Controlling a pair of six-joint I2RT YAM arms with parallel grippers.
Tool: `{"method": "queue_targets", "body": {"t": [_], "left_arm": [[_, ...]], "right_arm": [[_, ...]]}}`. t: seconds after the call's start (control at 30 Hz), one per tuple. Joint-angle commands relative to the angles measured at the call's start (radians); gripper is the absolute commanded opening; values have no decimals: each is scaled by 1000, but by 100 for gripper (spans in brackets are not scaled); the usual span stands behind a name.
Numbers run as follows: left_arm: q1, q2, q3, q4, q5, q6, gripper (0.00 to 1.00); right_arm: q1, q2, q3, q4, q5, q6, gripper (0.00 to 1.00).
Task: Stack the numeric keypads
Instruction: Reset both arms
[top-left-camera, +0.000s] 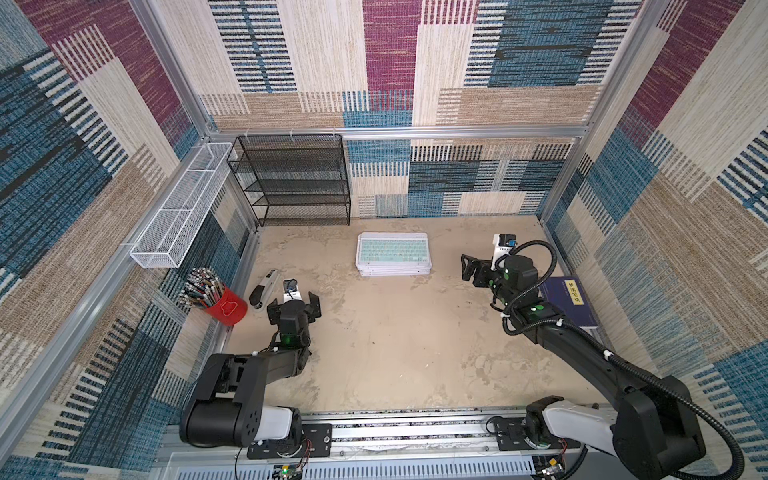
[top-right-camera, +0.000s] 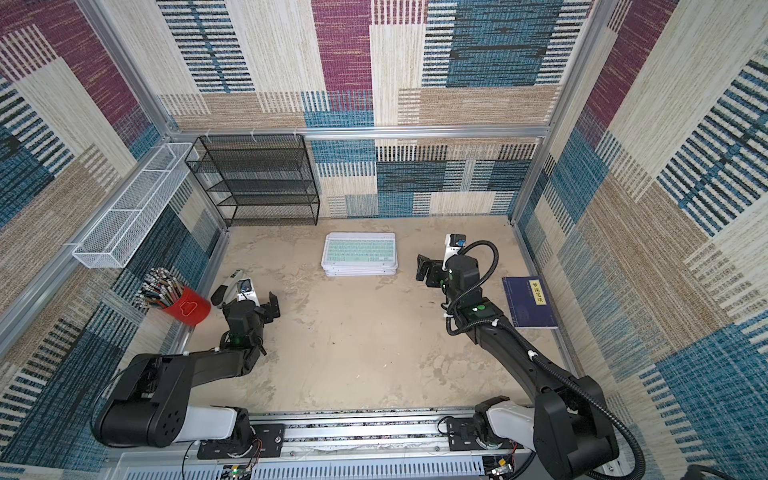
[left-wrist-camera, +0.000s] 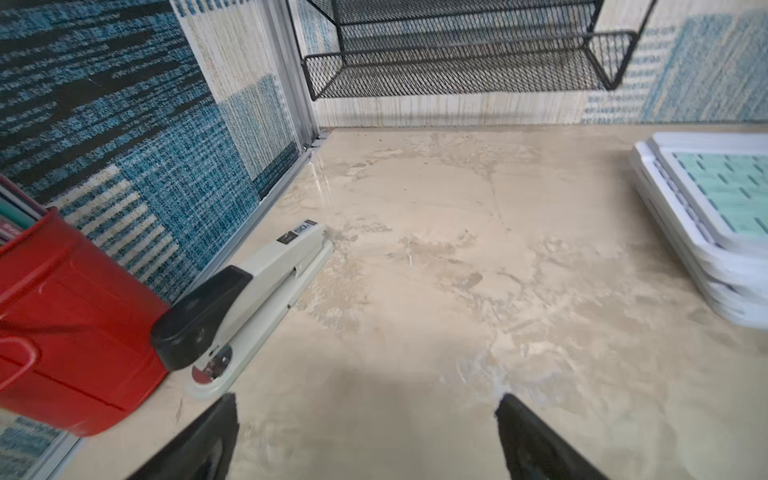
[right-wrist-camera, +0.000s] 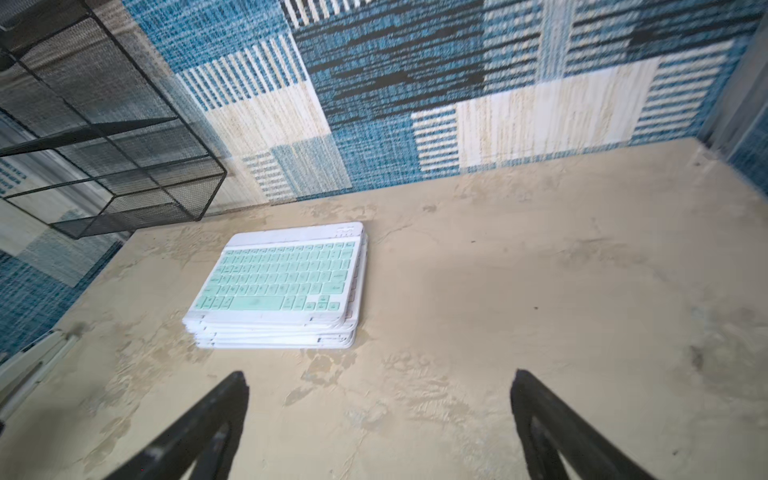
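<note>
White keypad stack (right-wrist-camera: 276, 286), edges slightly staggered.

The whole cell is lined with woven patchwork walls (top-left-camera: 390, 62): blocks of blue, cream, tan and magenta, some of them striped. Silver aluminium rails (top-left-camera: 457, 132) frame the corners and run across the back wall, upper middle in both top views. The floor (top-left-camera: 395, 345) is mottled beige, blotchy and a bit shiny. There's a black mesh shelf rack (top-left-camera: 291, 178) with several tiers up against the back wall, left of centre. A long white wire basket (top-left-camera: 183, 203) hangs on the left wall right beside it. Lighting is soft and even.
</note>
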Motion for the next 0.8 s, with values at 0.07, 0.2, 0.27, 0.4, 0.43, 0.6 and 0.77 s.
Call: {"method": "queue_targets", "body": {"t": [0.07,0.2,0.27,0.4,0.43,0.6,0.77], "left_arm": [[58,51,-17,169,142,-35,100],[71,72,23,131,155,-38,100],[71,58,30,90,158,-43,100],[71,66,69,31,166,-39,100],[71,71,86,6,170,-35,100],[69,79,132,-66,176,-30,100],[70,79,134,-66,176,-30,100]], "right_arm": [[-33,-8,-108,230,251,-197,99],[-144,84,-208,445,229,-219,99],[-202,148,-278,599,212,-205,99],[-264,331,-441,1044,95,-233,99],[-265,321,-448,1020,65,-244,99],[-284,355,-498,1147,-56,-264,99],[-300,363,-501,1155,-77,-260,99]]}}
